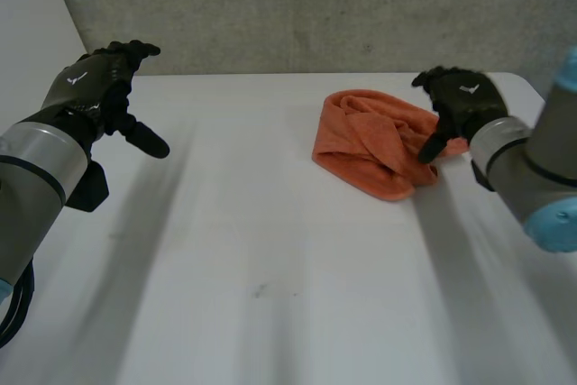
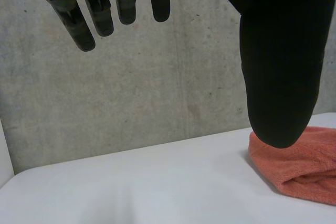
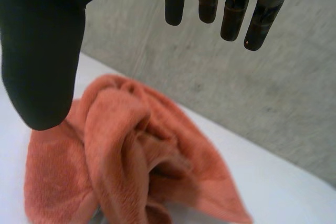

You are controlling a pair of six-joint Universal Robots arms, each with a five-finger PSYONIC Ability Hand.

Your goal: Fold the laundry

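Observation:
A crumpled orange towel lies bunched on the white table, right of the middle and toward the far edge. My right hand hovers at the towel's right side, fingers straight, thumb pointing down near the cloth, holding nothing. In the right wrist view the towel lies below the spread fingers and the thumb. My left hand is raised at the far left of the table, well away from the towel, open and empty. Beyond its thumb an edge of the towel shows.
A grey concrete wall runs behind the table's far edge. A white panel stands at the far left. The table's near and middle parts are bare white surface.

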